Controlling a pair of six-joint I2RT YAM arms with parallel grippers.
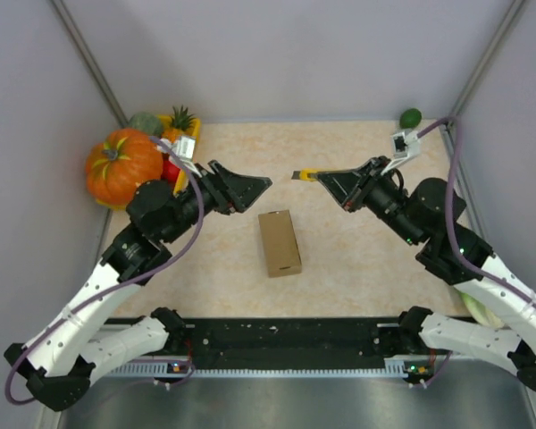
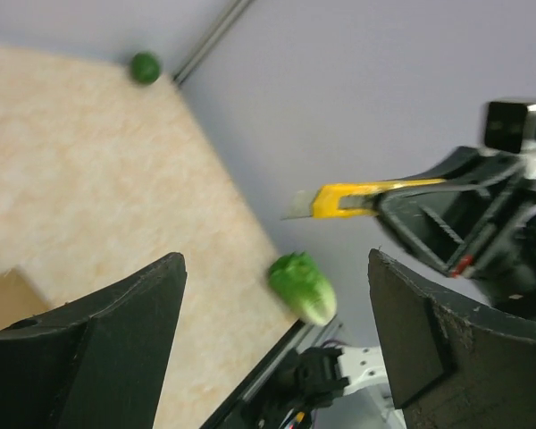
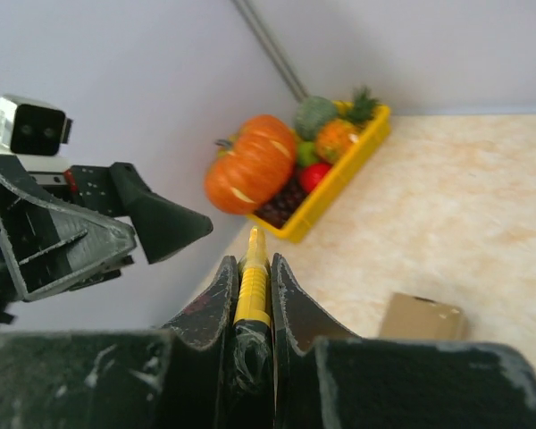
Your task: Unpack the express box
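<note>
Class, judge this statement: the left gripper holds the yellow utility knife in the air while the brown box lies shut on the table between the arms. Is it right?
Not quite: the right gripper holds the yellow utility knife, as the right wrist view shows; the left gripper is open and empty. The rest stands.

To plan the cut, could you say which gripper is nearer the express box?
Left. The left gripper hovers just beyond the express box; the right gripper, holding the knife, is farther off to the right.
</note>
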